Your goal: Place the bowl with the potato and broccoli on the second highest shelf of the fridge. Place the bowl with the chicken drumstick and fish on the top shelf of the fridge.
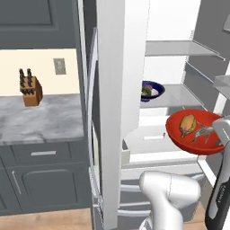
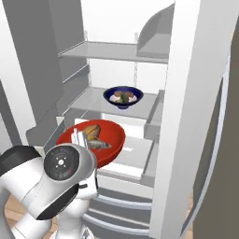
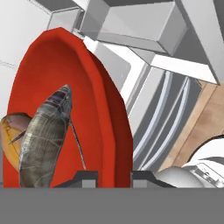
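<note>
Right now the gripper (image 3: 113, 176) is clamped shut on the rim of the red bowl (image 2: 109, 135), which holds the drumstick (image 1: 187, 124) and fish (image 1: 203, 132) in front of the open fridge, well below the top shelf (image 2: 105, 50) it must rise to.

The red bowl (image 1: 197, 134) looks like smooth, glossy plastic. The fridge shelves (image 2: 112, 51) are flat grey, see-through panels. The counter (image 1: 40, 119) has a grey marbled stone finish; the knife block (image 1: 32, 92) and floor (image 3: 197, 131) look like wood.
</note>
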